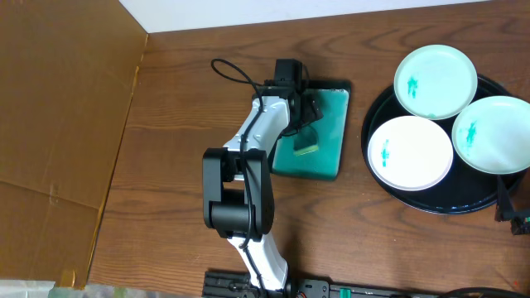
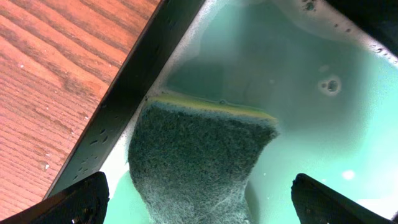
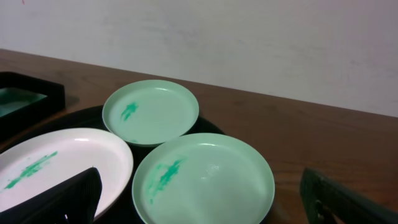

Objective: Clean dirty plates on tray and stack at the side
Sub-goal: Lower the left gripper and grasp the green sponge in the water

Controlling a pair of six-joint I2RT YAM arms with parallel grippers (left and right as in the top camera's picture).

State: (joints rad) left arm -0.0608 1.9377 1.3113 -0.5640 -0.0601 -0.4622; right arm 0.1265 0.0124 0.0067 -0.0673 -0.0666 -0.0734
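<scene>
Three plates with teal smears lie in the round black tray [image 1: 464, 201]: one at the back [image 1: 436, 81], one at the front left [image 1: 410, 153], one at the right [image 1: 497, 134]. A green sponge [image 1: 305, 147] lies in the small teal tray [image 1: 329, 124]. My left gripper [image 1: 306, 126] is open just above it, and in the left wrist view the sponge [image 2: 199, 155] sits between the spread fingers [image 2: 199, 208]. My right gripper [image 1: 513, 213] is open and empty at the black tray's front right, facing the nearest plate [image 3: 202, 177].
The teal tray holds soapy water [image 2: 311, 118] and has a black rim [image 2: 124, 106]. A brown cardboard panel [image 1: 58, 124] stands at the left of the wooden table. A cable [image 1: 232, 73] loops beside the left wrist. A pale wall [image 3: 249, 37] is behind the plates.
</scene>
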